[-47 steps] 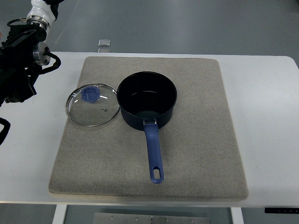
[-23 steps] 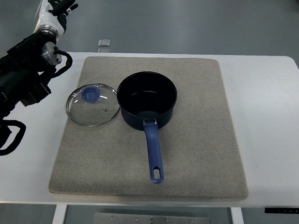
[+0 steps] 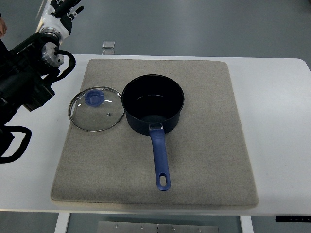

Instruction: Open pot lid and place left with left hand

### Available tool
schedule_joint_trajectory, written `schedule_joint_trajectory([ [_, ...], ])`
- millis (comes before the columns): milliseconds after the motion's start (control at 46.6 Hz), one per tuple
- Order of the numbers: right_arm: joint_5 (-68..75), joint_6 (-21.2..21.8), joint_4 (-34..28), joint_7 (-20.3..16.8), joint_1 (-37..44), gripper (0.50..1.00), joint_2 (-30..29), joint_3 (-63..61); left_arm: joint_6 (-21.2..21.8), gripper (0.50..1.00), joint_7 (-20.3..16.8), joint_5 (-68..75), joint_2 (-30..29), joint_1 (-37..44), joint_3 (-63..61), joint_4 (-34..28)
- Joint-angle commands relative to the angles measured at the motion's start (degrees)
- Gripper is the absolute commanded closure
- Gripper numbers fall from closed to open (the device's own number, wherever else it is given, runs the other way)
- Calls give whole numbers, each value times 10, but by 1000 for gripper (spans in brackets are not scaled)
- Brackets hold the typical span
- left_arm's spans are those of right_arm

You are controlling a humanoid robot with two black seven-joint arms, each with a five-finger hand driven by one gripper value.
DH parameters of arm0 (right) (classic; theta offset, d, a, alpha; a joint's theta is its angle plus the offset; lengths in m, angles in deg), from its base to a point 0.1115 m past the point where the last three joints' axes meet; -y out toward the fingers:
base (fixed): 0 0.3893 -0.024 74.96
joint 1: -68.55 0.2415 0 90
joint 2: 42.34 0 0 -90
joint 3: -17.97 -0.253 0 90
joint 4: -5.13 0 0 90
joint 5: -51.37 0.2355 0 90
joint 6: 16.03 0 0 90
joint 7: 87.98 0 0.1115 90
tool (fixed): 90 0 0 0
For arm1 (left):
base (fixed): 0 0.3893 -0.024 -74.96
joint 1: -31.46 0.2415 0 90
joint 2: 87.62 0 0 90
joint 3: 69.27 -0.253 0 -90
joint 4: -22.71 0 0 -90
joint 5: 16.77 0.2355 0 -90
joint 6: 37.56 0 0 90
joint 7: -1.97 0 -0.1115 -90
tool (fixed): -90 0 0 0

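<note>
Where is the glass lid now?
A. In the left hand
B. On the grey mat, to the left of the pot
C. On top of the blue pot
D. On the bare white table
B: the glass lid lies flat on the grey mat, just left of the open blue pot.

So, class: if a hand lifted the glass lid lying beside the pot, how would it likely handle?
The glass lid looks rigid and probably breakable if dropped. Its blue knob offers the obvious grip; the smooth glass may be slippery. Lying flat on the grey mat, it seems unlikely to roll or tip.
</note>
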Motion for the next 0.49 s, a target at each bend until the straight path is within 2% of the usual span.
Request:
schedule_joint_trajectory([
  [0, 0, 0, 0, 0, 0, 585, 0, 0, -33, 699, -2, -2, 6, 12, 14, -1],
  [172, 0, 0, 0, 0, 0, 585, 0, 0, -32, 699, -17, 5, 29, 19, 10, -15],
  [472, 0, 0, 0, 0, 0, 585, 0, 0, 9, 709, -19, 27, 43, 12, -46, -18],
])
